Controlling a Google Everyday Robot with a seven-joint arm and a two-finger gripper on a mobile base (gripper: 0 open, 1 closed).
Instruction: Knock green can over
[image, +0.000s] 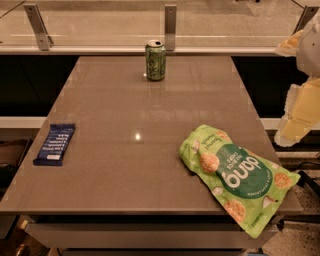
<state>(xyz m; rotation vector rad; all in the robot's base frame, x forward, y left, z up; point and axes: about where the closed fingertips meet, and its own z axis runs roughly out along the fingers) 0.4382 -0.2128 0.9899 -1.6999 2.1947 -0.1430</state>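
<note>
The green can (155, 60) stands upright near the far edge of the grey table (135, 165), a little right of its middle; it has a pale pattern and a silver top rim. My gripper (295, 125) hangs at the right edge of the view, just beyond the table's right side and level with the middle of the table. It is far from the can, to the can's right and nearer the camera. It touches nothing.
A flat green snack bag printed "dang" (235, 175) lies at the table's front right corner, partly over the edge. A dark blue wrapped bar (55, 144) lies near the left edge. A glass railing with metal posts (170, 25) runs behind the table.
</note>
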